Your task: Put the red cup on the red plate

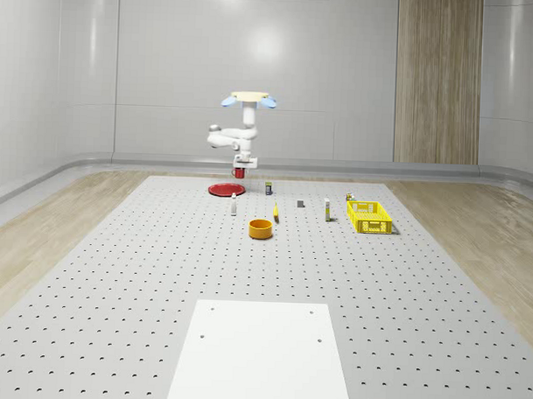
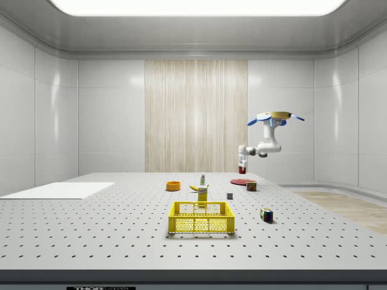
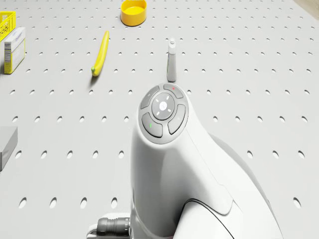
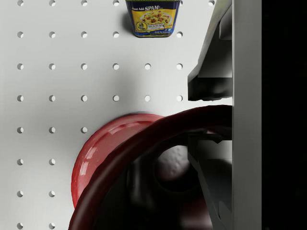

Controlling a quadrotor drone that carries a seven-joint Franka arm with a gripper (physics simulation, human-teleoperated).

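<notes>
Drone (image 1: 249, 99) hovers above the flat red round plate (image 1: 226, 190) at the perforated grey table's (image 1: 115, 273) far end. Gripper (image 1: 241, 166) pinches the glossy red cup (image 1: 240, 173) by its rim, cup hanging clear above the plate's edge, not touching.

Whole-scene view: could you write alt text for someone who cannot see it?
A drone hovers above a red plate at the far end of a perforated table, its white arm holding a red cup just over the plate. Nearer lie an orange bowl and a yellow basket.
</notes>
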